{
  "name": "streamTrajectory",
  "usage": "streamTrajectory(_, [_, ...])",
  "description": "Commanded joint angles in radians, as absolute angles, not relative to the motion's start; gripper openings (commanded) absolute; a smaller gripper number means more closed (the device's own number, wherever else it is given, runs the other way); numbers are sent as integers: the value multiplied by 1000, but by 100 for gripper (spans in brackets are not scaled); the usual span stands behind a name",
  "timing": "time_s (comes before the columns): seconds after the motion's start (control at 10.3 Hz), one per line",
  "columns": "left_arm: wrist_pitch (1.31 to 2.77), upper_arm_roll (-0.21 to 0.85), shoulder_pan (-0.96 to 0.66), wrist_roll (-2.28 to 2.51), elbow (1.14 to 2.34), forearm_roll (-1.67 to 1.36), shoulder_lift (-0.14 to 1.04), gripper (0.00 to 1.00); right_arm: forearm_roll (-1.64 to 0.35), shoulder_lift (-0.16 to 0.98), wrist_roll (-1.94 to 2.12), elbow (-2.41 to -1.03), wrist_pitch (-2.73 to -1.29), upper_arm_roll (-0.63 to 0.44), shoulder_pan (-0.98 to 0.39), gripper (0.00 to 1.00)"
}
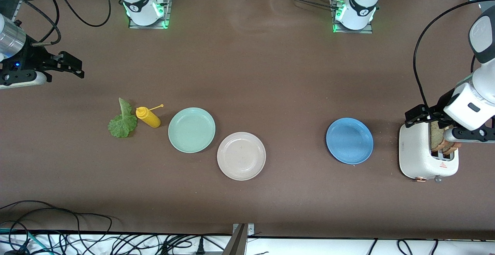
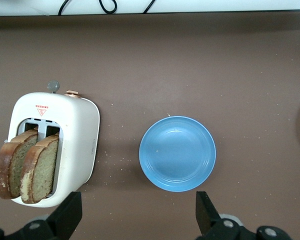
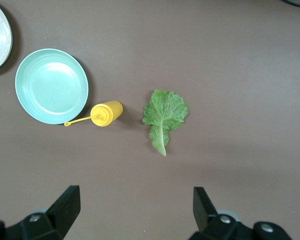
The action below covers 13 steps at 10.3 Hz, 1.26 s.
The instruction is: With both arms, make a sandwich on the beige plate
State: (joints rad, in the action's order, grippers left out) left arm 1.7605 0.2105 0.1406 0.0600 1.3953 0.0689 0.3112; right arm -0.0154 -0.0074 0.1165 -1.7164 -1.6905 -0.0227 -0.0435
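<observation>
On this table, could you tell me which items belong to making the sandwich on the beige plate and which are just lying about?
For the job: beige plate; two bread slices in the toaster; lettuce leaf; left gripper and right gripper, both open.

Lying about: mint-green plate; blue plate; yellow squeeze bottle.

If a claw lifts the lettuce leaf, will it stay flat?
Probably not. The lettuce leaf looks thin and crinkled, so it would likely droop. Its pale stem seems stiffer. It lies flat on the table, so pinching it may be hard.

Matt speckled beige plate [image 1: 241, 156]
</observation>
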Motion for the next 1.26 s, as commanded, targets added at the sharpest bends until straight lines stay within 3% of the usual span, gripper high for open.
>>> streamTrajectory(0.0, [1752,216,149,66,1402,66,305,100,-18,0,103,-1692,-1669,-23,-48,100])
streamTrajectory(1.16, [1752,215,152,52,1402,72,310,100,-17,-3,92,-1687,-1667,1,-66,100])
